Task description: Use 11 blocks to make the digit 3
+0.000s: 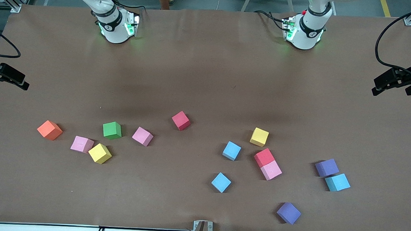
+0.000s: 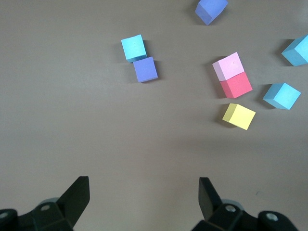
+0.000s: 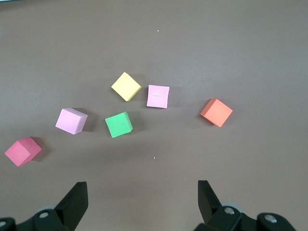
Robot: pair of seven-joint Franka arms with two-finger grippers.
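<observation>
Gaping wide over bare table, left claw (image 2: 142,195) and right claw (image 3: 142,197), both empty.

A brown desk (image 1: 207,77) fills the view. Black grippers with cables hang at both its ends, and a small metal bracket (image 1: 202,226) is fixed to its nearest edge.

white arms (image 1: 114,21), green lights, black cables
</observation>
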